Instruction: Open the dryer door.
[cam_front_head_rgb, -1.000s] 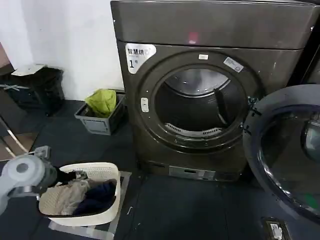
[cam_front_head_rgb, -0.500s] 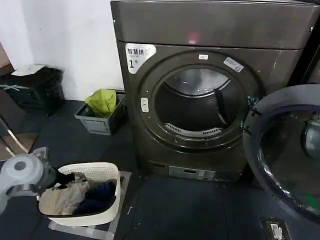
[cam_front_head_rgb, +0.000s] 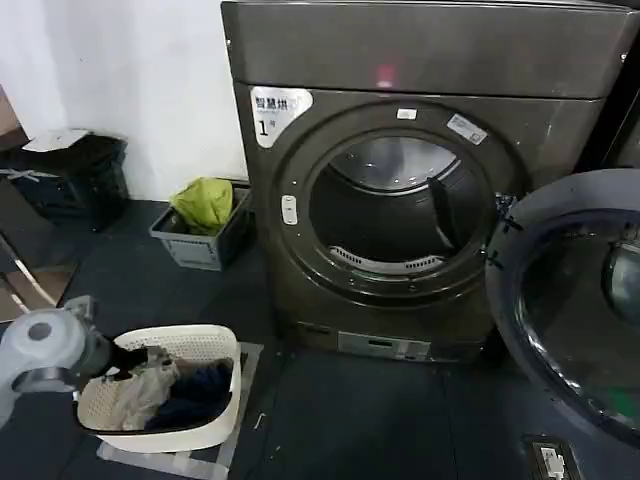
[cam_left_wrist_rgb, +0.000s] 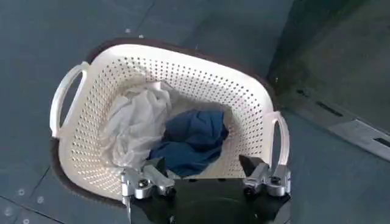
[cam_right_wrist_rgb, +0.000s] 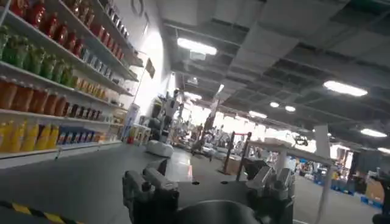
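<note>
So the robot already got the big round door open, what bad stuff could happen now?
Two things might go wrong. The chrome-rimmed round dryer door hangs wide open on the robot's right, so a passing arm could bump it. The left end effector sits open just above the white perforated plastic laundry basket; dropping lower, it might snag the white cloth or blue cloth or tip the basket.

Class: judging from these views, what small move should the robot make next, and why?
Probably lower the left claw into the laundry basket. The dryer door already hangs wide open, the drum looks empty, and the open claw hovers just above the white cloth and blue cloth.
</note>
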